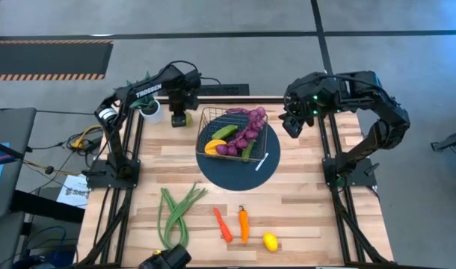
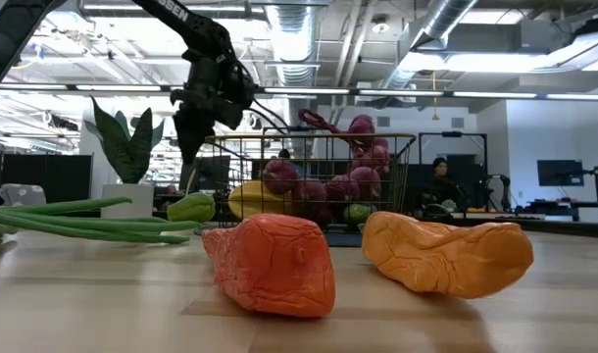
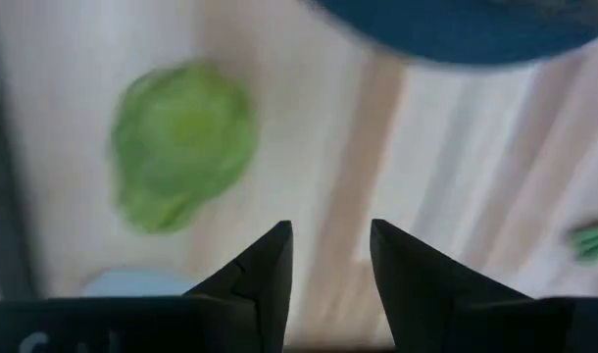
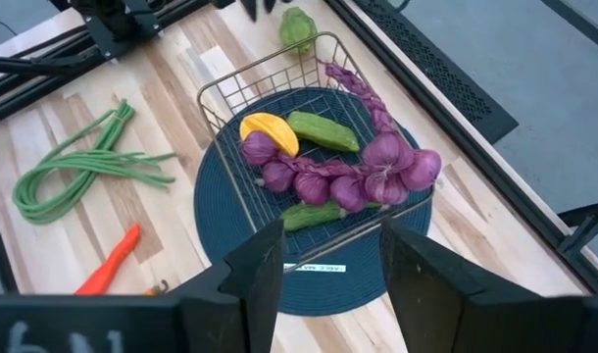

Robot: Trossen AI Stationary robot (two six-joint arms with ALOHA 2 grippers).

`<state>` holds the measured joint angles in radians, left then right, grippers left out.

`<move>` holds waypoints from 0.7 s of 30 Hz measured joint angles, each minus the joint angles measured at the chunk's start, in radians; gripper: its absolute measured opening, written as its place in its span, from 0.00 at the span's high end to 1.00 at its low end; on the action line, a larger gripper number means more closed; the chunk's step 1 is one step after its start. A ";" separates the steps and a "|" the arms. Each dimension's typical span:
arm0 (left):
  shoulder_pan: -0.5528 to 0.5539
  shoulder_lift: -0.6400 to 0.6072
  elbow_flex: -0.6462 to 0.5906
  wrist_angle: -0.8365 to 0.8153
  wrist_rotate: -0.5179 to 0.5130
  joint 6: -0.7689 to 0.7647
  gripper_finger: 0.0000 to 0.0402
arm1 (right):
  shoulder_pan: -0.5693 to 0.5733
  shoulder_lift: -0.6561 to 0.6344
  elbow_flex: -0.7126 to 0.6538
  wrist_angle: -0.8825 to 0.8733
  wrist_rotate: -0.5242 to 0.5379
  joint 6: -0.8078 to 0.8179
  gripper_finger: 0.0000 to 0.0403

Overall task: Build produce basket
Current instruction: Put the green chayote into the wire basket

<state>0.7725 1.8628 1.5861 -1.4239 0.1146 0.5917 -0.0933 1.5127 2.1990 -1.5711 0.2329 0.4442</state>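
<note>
Basket (image 1: 235,134) at twelve o'clock on the counter (image 1: 303,202) already holds purple onions, cucumber — beans (image 1: 176,213), peppers (image 1: 234,224), lemon (image 1: 270,241) remain near six; left fingers (image 3: 328,260) hover parted over a green fruit (image 3: 181,142), right fingers (image 4: 323,255) parted, empty.

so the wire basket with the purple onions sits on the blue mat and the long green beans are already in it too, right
Not quite. The wire basket with the purple onions does sit on the blue mat, but the long green beans are not in it; the high view shows them lying on the table.
</note>
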 joint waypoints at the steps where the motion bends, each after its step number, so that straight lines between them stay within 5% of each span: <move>1: 0.007 -0.015 -0.022 0.004 0.038 0.001 0.69 | -0.001 0.000 0.000 0.000 0.000 0.000 0.53; 14: 0.045 -0.454 -0.304 0.177 0.023 0.139 0.69 | -0.021 0.000 0.000 0.001 0.001 0.026 0.54; 21: 0.051 -0.476 -0.393 0.298 -0.076 0.029 0.69 | -0.020 0.000 0.000 0.000 0.002 0.055 0.55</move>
<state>0.8238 1.3869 1.1928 -1.1259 0.0386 0.6210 -0.1137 1.5127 2.1990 -1.5707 0.2346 0.4992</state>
